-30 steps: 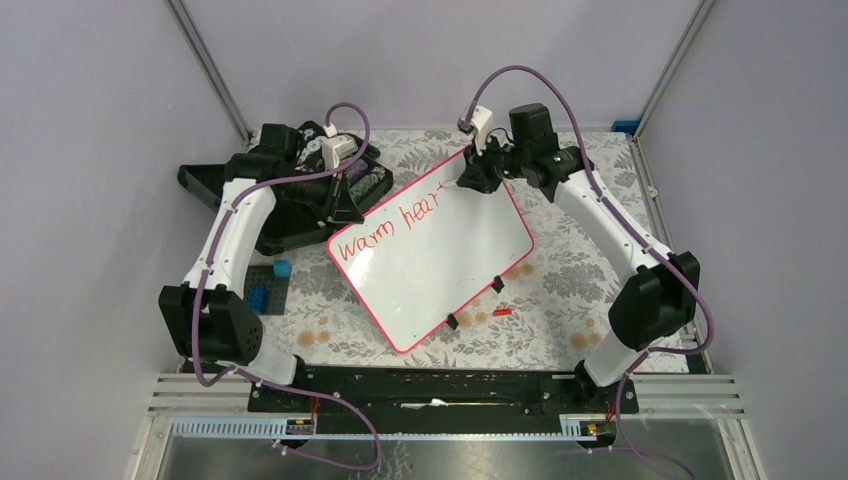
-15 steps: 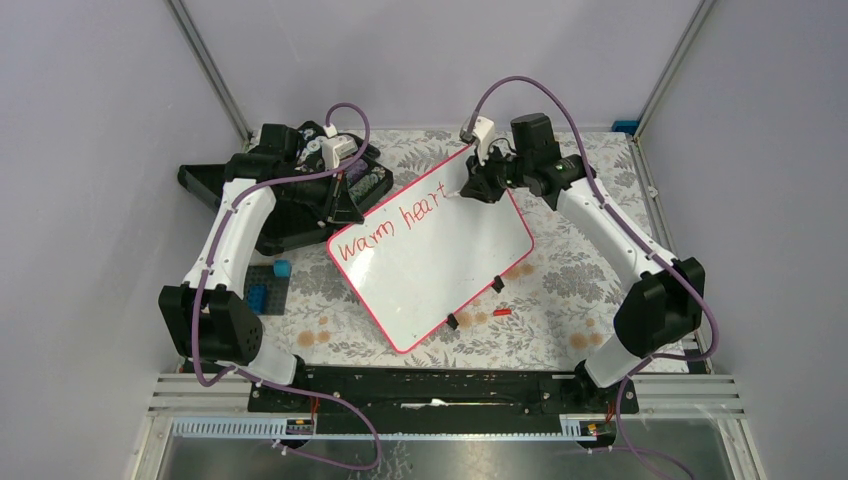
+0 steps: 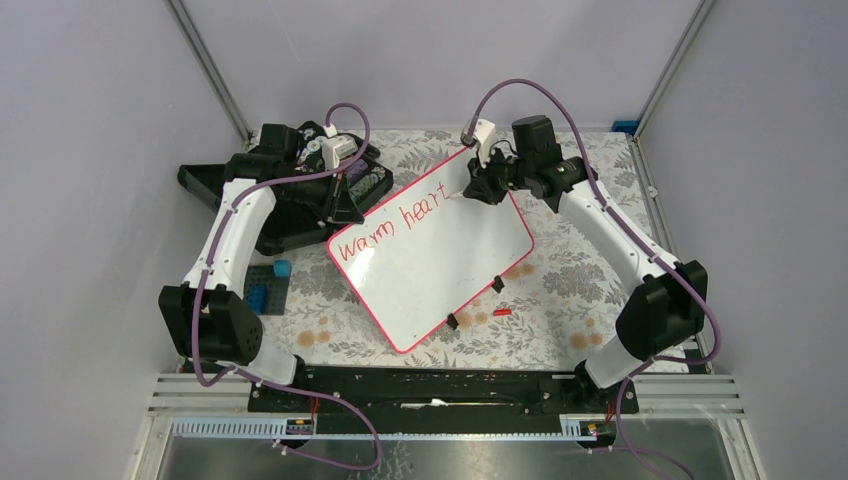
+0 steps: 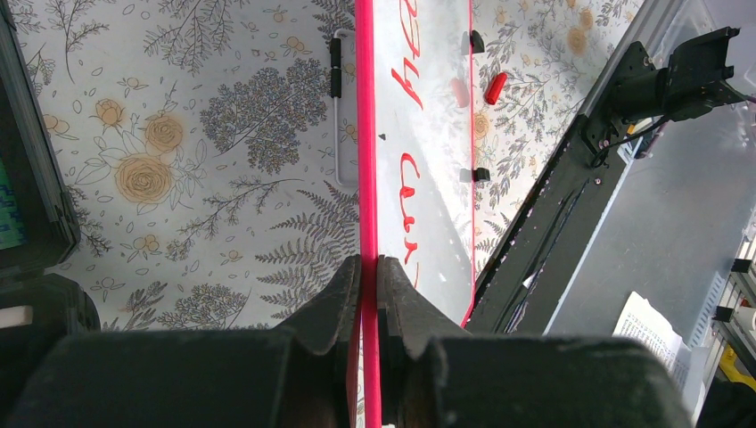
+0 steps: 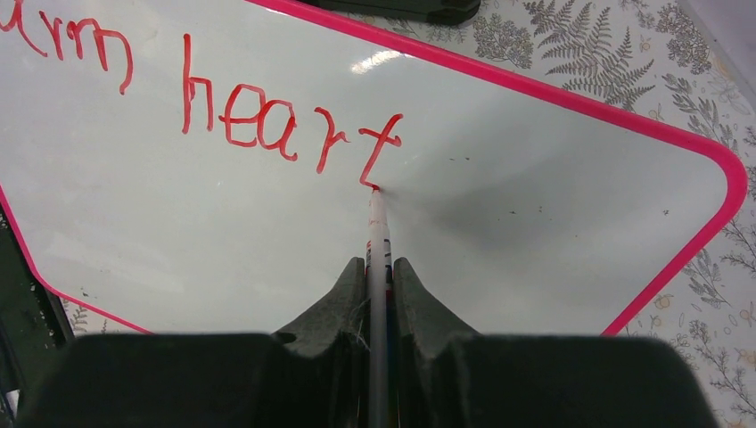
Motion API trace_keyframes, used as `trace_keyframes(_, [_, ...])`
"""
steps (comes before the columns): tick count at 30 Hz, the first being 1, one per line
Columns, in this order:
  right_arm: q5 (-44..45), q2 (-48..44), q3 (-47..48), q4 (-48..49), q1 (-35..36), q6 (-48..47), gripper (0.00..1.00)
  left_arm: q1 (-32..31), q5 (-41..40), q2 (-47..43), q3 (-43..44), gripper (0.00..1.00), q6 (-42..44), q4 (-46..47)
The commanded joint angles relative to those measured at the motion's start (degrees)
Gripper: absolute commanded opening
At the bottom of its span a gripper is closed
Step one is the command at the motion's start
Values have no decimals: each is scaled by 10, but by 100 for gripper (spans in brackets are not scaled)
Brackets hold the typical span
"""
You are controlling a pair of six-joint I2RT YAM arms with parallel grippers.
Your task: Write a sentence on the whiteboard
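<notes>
The whiteboard [image 3: 440, 260] with its pink-red rim lies tilted on the flowered table. The sentence [image 3: 395, 225] reads "warm heart" in red; in the right wrist view [image 5: 267, 125] the last "t" is complete. My right gripper [image 5: 379, 267] is shut on a white marker [image 5: 378, 232] whose tip touches the board at the foot of that "t". In the top view the right gripper [image 3: 478, 188] is over the board's far corner. My left gripper [image 4: 368, 267] is shut on the whiteboard's rim [image 4: 365, 160] at the board's left edge [image 3: 340, 215].
A black case [image 3: 300, 190] lies open at the far left under the left arm. Blue blocks [image 3: 270, 285] sit on a dark plate left of the board. A red marker cap [image 3: 502, 312] lies on the table near the two black clips [image 3: 497, 284].
My right gripper has drawn the "t" after "hear" and shifted slightly toward my base. The left arm and the board have not moved.
</notes>
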Motion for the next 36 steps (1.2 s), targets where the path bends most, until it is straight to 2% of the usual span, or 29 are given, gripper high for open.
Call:
trace_keyframes(1, [25,-20,6,-3,2,-17,0,-9,10,5,-10,0,14,-8])
trace_keyframes(18, [3,7,65,-11,1,3,0,-9,9,3,-10,0,15,-8])
trace_keyframes(25, [-8,-23,44,-20,-1,-1,0,-9,11,7,-8,0,14,-9])
trace_keyframes(36, [-53,-16,33,-17,-45,12,0,-9,7,7,-12,0,18,-9])
